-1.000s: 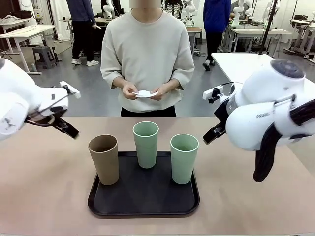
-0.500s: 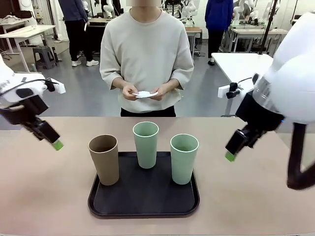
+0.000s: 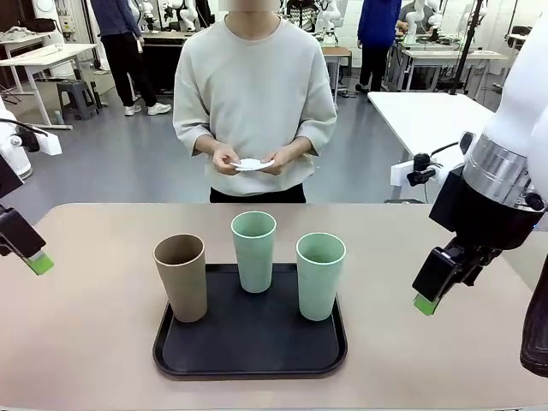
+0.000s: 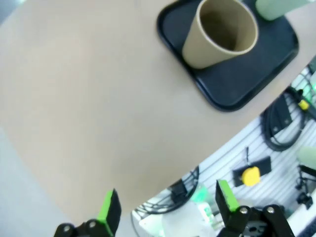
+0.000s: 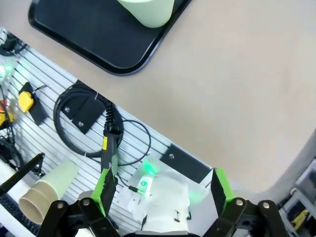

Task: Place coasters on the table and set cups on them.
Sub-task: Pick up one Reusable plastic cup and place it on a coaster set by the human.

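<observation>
Front cam faces person (image 3: 254, 103) across table (image 3: 86, 342), L/R wrist cams high, looking down, all share tray (image 3: 248, 338)

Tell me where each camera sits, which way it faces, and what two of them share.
Front: between the arms, facing across the table to the person holding coasters; left gripper and right gripper show.
Left wrist: looking down past its open fingers at the tan cup on the black tray.
Right wrist: looking down past its open fingers at a mint cup on the tray.
Shared: both wrist views show the tray and table.
</observation>
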### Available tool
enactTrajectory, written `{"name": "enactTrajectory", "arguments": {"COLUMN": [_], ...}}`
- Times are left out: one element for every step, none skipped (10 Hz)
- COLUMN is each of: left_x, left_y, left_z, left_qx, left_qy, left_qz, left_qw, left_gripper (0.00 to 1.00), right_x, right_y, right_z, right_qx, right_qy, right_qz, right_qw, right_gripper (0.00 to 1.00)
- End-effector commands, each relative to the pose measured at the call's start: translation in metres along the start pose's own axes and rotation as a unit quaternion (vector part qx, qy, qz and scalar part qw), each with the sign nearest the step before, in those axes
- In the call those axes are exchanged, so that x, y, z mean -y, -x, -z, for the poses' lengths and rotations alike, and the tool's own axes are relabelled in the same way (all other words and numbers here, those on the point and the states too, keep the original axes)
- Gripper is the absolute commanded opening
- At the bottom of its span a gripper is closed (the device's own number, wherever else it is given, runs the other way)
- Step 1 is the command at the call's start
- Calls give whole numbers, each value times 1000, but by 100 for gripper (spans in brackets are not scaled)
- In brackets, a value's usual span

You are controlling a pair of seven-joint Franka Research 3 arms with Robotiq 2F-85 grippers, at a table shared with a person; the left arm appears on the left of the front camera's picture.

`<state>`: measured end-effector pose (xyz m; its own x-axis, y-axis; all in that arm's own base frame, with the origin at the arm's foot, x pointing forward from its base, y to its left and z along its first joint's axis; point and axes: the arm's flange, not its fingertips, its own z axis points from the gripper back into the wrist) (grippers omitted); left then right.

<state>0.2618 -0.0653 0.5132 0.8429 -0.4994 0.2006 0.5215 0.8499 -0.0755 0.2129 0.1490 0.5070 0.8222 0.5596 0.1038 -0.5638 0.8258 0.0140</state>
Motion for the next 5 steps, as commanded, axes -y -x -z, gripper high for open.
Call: {"name": "enactTrajectory", "arguments": {"left_x": [1, 1, 0, -12, -28], "left_y": [0, 0, 0, -10, -11], "left_z": [4, 4, 1, 3, 0], "left_qx": [-5, -5, -1, 23, 51], "left_qy": [24, 24, 3, 101, 183], "left_qz": [6, 6, 1, 2, -27], "left_qw": [1000, 1000, 1000, 995, 981], "left_gripper": [100, 100, 100, 100, 100], "right_x": [2, 2, 0, 22, 49], "right_y": [-1, -1, 0, -7, -4], "right_z": [-1, -1, 0, 3, 7], "right_qx": [6, 6, 1, 20, 46], "right_qy": [-5, -5, 0, -127, -232], "right_qz": [-6, -6, 0, 24, 53], "right_qw": [1000, 1000, 1000, 991, 970], "right_gripper": [100, 100, 100, 100, 100]}}
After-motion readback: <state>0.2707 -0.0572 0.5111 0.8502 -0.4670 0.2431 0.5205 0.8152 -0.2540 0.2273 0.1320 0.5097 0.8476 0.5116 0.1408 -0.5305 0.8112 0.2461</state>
